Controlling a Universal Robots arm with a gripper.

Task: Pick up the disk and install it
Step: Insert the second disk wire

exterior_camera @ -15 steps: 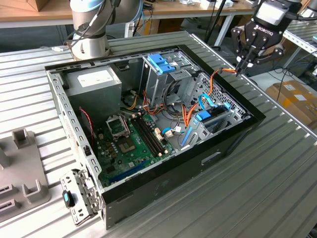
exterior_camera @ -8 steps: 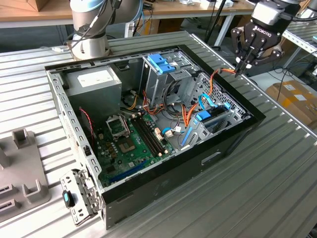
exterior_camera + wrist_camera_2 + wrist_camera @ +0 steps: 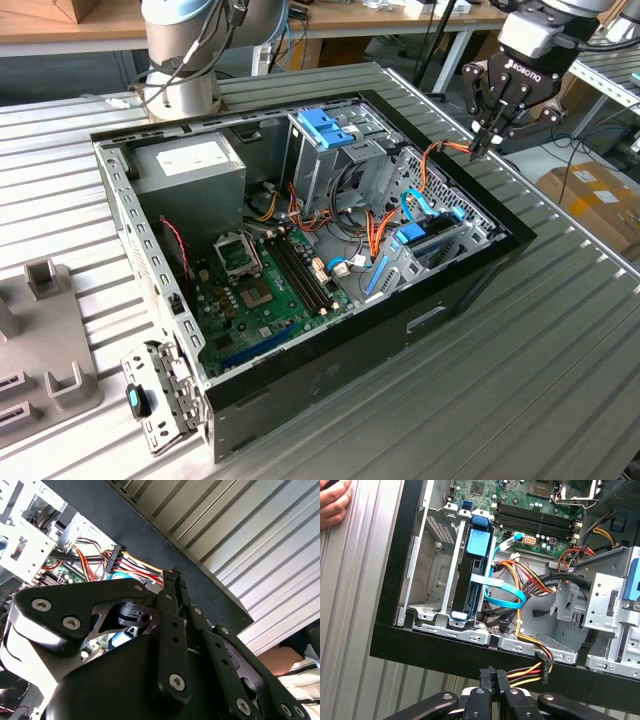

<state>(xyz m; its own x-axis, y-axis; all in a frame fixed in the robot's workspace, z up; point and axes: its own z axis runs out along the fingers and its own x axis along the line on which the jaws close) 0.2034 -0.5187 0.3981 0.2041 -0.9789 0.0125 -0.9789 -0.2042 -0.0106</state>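
Observation:
The disk [image 3: 470, 580] stands on edge in the drive cage [image 3: 432, 570] at the case's corner, its light blue rail [image 3: 481, 545] facing up and a blue flat cable [image 3: 505, 597] curling off it. In the exterior view the disk [image 3: 432, 238] sits low at the case's right end. My gripper [image 3: 480, 148] hangs just outside that rim, above the table. Its fingers [image 3: 492, 680] are pressed together on the yellow, red and black wires of a power cable [image 3: 525, 672], just behind its black connector [image 3: 543, 666]. The second wrist view shows the same wires [image 3: 142, 570] running into the gripper [image 3: 172, 577].
The open black computer case [image 3: 440, 310] lies on a ribbed metal table [image 3: 560, 380]. Inside are the motherboard [image 3: 260, 290], a grey power supply box [image 3: 190, 165] and a blue plastic bracket [image 3: 325, 127] on the upper cage. A person's hand [image 3: 335, 500] rests on the table beside the case.

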